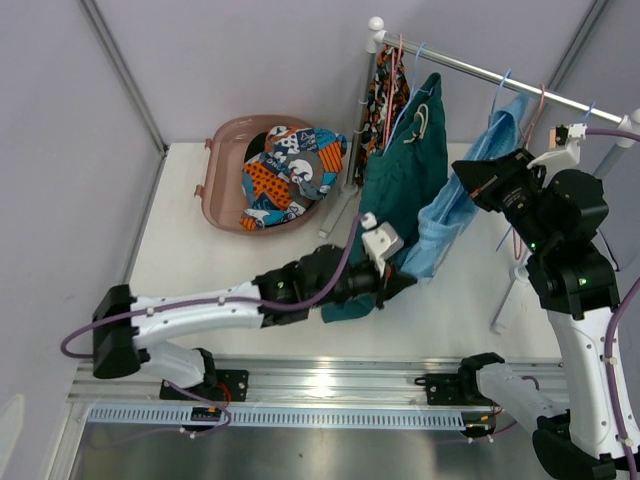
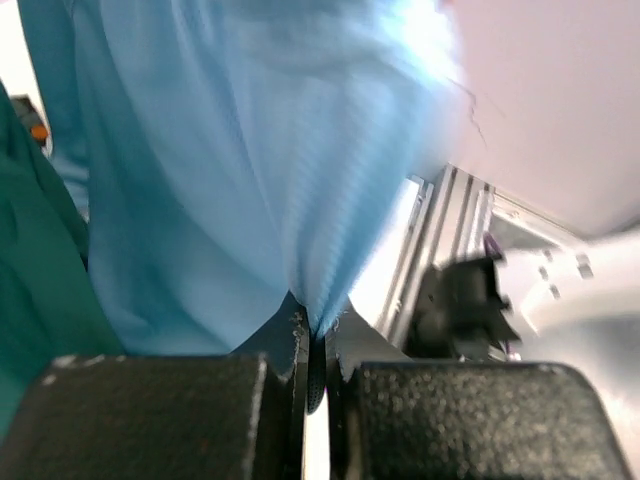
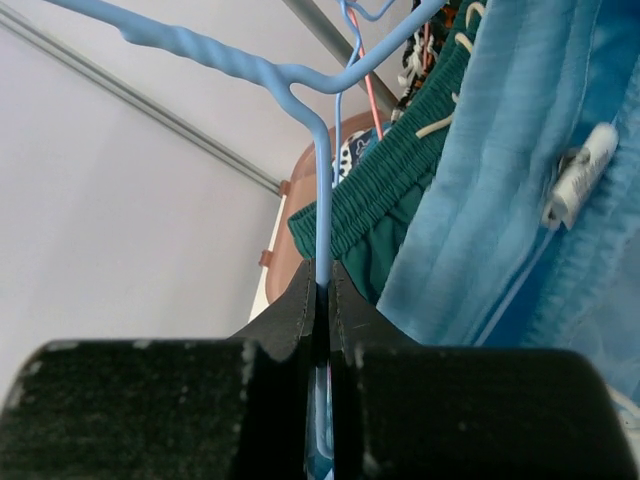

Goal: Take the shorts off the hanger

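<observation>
The light blue shorts [image 1: 455,215] hang from a blue hanger [image 3: 322,190] on the rail [image 1: 500,75]. My left gripper [image 1: 395,280] is shut on their lower hem [image 2: 320,300], low in front of the rack. My right gripper [image 1: 470,180] is shut on the blue hanger's wire [image 3: 322,275] beside the waistband [image 3: 520,200]. The teal green shorts [image 1: 400,170] hang to the left, also in the left wrist view [image 2: 40,290] and the right wrist view [image 3: 370,210]. The camouflage shorts [image 1: 385,95] hang at the rail's left end. The patterned shorts [image 1: 295,170] lie in the basket. The black shorts are barely visible under them.
A pink basket [image 1: 222,165] stands at the back left of the white table [image 1: 230,265]. The rack's white post [image 1: 372,60] and foot [image 1: 340,210] stand mid-table. Empty hangers [image 1: 535,100] hang at the rail's right. Grey walls close in behind.
</observation>
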`<state>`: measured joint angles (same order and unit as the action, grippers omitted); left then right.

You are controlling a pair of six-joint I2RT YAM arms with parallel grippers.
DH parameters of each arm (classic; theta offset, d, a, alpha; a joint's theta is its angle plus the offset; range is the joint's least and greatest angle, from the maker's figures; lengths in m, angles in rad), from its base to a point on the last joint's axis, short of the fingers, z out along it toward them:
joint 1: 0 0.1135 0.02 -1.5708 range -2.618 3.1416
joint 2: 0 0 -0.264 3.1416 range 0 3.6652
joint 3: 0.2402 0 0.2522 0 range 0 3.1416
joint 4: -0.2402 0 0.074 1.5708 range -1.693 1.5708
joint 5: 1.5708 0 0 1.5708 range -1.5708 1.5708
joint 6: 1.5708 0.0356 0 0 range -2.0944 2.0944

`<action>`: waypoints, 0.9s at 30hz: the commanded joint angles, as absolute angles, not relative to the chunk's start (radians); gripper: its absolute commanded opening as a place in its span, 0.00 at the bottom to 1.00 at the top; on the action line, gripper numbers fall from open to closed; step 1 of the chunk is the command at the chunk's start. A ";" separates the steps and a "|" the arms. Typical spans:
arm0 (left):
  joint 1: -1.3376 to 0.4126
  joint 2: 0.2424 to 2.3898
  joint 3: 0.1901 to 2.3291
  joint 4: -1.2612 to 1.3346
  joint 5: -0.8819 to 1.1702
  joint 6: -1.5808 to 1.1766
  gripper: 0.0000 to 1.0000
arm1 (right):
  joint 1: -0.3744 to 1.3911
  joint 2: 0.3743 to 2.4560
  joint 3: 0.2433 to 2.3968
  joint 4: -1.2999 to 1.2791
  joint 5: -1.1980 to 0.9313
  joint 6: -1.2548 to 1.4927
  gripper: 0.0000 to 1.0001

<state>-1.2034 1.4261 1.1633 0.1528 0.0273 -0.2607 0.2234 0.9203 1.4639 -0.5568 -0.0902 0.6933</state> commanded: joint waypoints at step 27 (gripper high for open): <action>-1.457 1.503 1.212 0.134 -0.480 -0.232 0.00 | 0.216 0.888 1.591 -0.561 -0.222 0.811 0.00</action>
